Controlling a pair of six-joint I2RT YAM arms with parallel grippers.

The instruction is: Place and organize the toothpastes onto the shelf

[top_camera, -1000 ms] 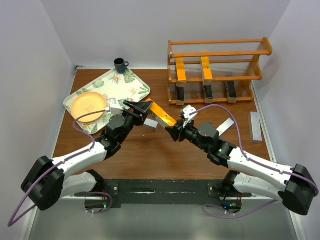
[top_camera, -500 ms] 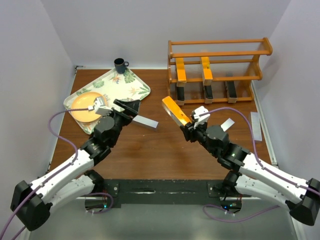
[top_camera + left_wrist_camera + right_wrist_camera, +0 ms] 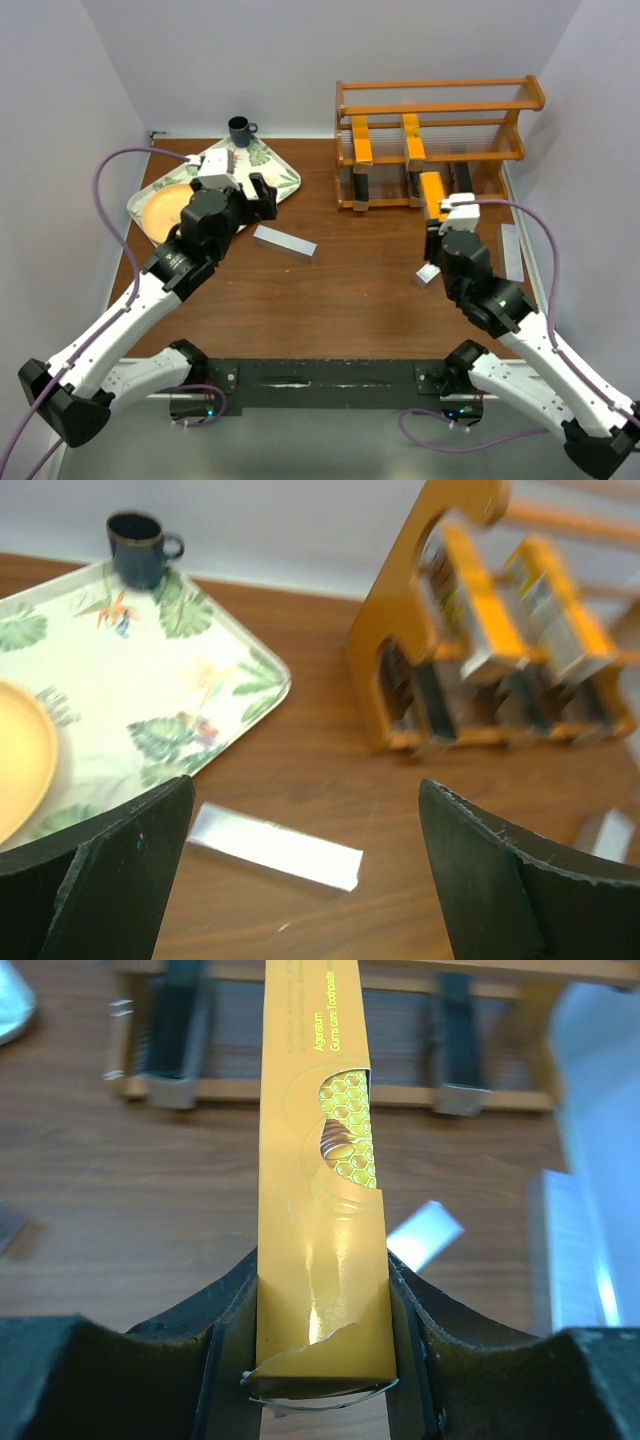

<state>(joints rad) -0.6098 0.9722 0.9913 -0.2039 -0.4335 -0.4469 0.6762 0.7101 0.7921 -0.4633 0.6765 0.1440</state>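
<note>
- Orange-yellow toothpaste box (image 3: 322, 1160) is clamped lengthwise in your right gripper (image 3: 322, 1295) and points at the shelf (image 3: 450, 83), probably so it slides in beside the shelved orange boxes (image 3: 362, 148).
- Your right arm reaches forward, with its wrist just short of the lower tier.
- Your left gripper (image 3: 305, 825) hangs with its jaws wide apart above the silver box (image 3: 275, 846), which lies flat near the tray (image 3: 285, 685).

The orange toothpaste box (image 3: 320, 1210) reads "Gums care Toothpaste".

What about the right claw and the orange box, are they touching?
Touching. The right wrist view shows the right gripper clamped against both sides of the orange box.
</note>
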